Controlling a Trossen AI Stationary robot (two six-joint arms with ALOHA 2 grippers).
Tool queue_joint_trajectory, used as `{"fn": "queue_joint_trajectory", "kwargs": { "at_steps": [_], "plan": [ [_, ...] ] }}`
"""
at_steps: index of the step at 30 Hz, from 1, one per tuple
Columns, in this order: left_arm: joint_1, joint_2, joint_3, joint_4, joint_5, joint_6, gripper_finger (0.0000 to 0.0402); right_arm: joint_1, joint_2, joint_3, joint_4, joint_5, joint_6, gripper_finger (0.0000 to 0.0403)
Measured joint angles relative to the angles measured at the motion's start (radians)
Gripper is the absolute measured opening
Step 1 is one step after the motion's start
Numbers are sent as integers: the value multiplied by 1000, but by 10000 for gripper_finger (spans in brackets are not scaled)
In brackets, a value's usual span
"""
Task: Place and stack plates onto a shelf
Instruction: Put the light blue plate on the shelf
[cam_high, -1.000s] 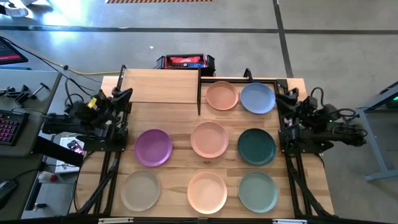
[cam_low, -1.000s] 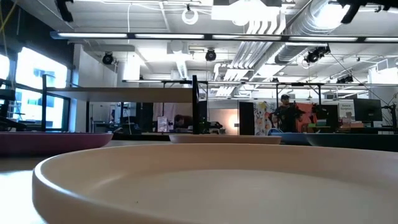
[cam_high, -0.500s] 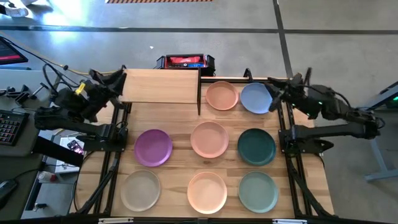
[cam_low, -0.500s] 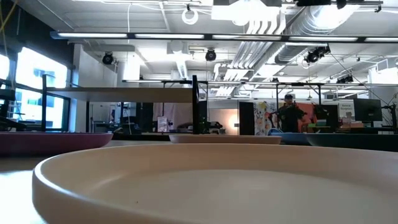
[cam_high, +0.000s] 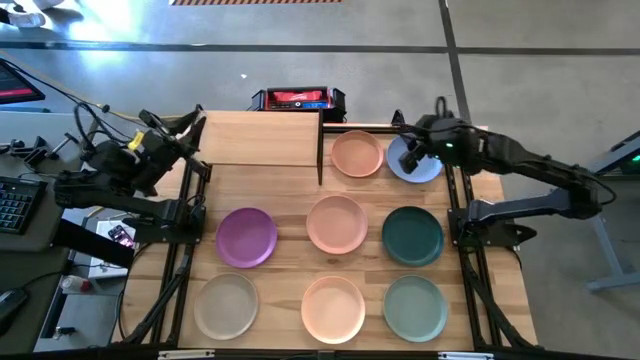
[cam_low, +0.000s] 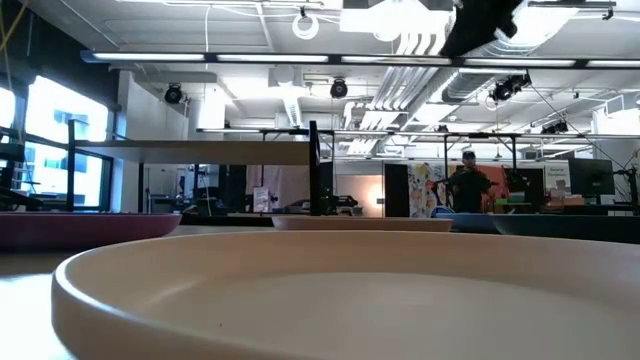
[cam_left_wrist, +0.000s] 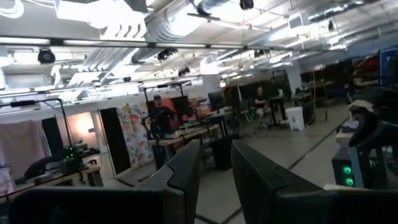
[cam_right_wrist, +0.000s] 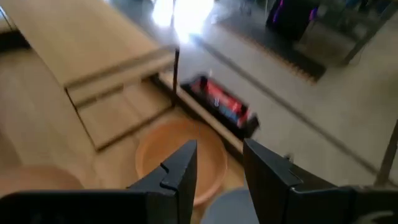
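Both arms have risen from their folded side positions; right arm now reaches over the desk's far right corner.
Left to right: the left gripper (cam_high: 190, 128) hovers at the shelf's (cam_high: 260, 138) left edge, fingers (cam_left_wrist: 186, 174) slightly apart, holding nothing. The shelf occupies the desk's (cam_high: 290, 260) far left corner, its board bare. Eight plates lie separately in rows: purple plate (cam_high: 246, 237) and beige plate (cam_high: 226, 305) on the left; peach plate (cam_high: 357, 154), two pinkish plates (cam_high: 337, 223) in the centre column; light blue plate (cam_high: 418, 165), dark teal plate (cam_high: 412, 235), sage plate (cam_high: 414, 307) on the right. The right gripper (cam_high: 408, 155) hangs above the light blue plate's far-left rim, fingers (cam_right_wrist: 180, 171) apart, empty. Narrow gaps separate neighbouring plates.
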Motion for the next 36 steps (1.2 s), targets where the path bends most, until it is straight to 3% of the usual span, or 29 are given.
{"fn": "queue_joint_trajectory", "kwargs": {
  "at_steps": [10, 20, 29, 36],
  "plan": [
    [0, 116, 0, -42, -143, -33, 78, -83, 166, 0, -95, -102, 129, 115],
    [54, 195, -1, -269, -142, -298, 78, -152, 327, 0, -133, -249, 215, 115],
    [198, 266, -1, -352, 1, -484, 78, -217, 475, 0, -137, -303, 265, 115],
    [323, 334, -1, -396, 180, -569, 78, -254, 554, 0, -156, -304, 263, 115]
  ]
}}
